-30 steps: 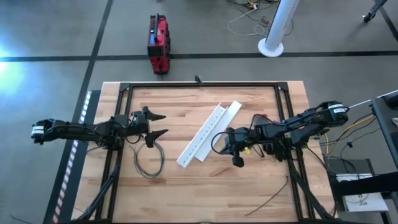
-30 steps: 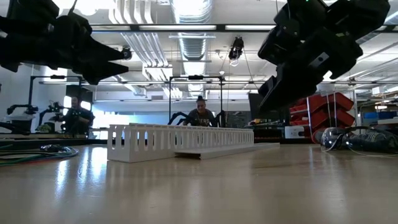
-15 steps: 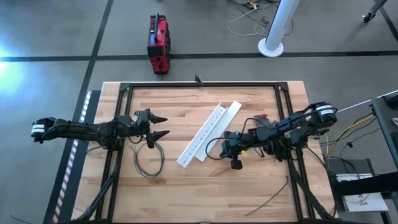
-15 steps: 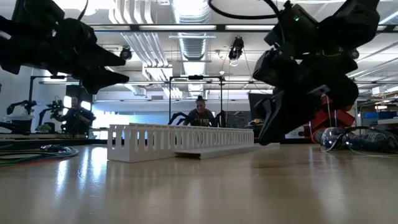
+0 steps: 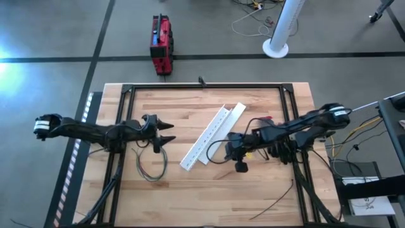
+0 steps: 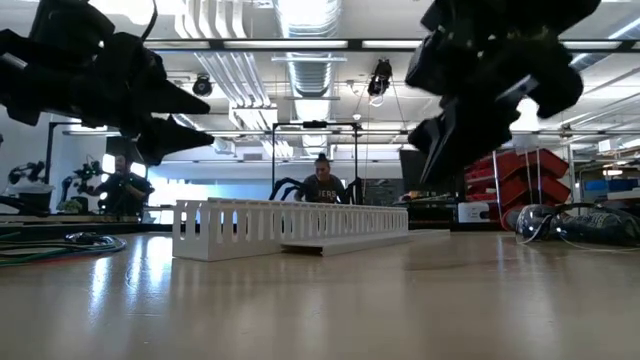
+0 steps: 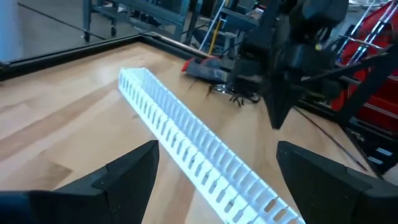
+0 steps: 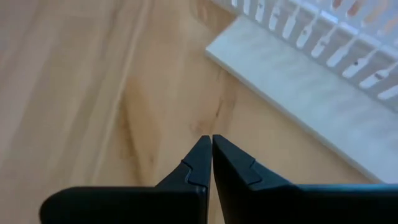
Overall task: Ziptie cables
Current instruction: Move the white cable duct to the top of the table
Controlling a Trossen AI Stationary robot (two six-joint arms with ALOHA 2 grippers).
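Observation:
A loose loop of thin cables (image 5: 152,163) lies flat on the wooden table; it shows at the left edge of the low view (image 6: 60,243). My left gripper (image 5: 168,132) hovers open just past the loop's far end, above the table (image 6: 205,125), pointing at the white slotted duct (image 5: 201,147) (image 7: 186,137). The duct's flat lid (image 5: 223,130) (image 8: 311,93) lies beside it. My right gripper (image 5: 241,167) (image 8: 211,138) is shut with nothing in it. It hangs above bare wood near the lid (image 6: 430,180).
A black frame (image 5: 202,85) borders the table. A thin dark strand (image 5: 278,197) lies near the front right. Red and dark items (image 7: 205,67) sit at the table's right side. On the floor beyond are a red case (image 5: 161,44) and a white pole base (image 5: 276,47). People sit behind (image 6: 322,185).
My left gripper has moved toward the table's right edge, closer to the duct, still open. My right gripper dipped toward the table and has come back up, staying shut. The cables and the duct have not moved.

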